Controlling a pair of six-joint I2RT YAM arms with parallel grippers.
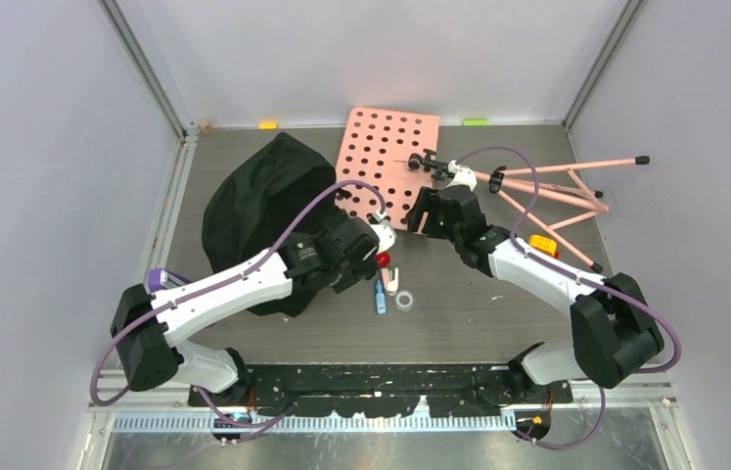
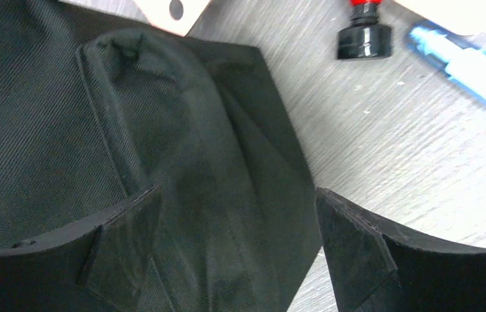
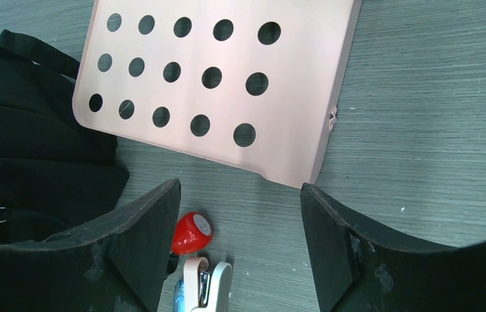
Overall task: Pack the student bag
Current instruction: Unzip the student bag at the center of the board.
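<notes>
Here the student bag (image 1: 253, 206) lies on the left part of the surface (image 1: 479, 313), its long axis running roughly from near to far. The left gripper (image 2: 240, 247) is the nearer one. It hangs over the bag's right edge, jaws apart, with a fold of black fabric between them, not clamped. The left arm reaches forward and to the right, wrist bent down. The right gripper (image 3: 239, 240) is also spread and empty. It hovers by the near edge of the pink perforated board (image 3: 227, 78), to the right of the bag.
</notes>
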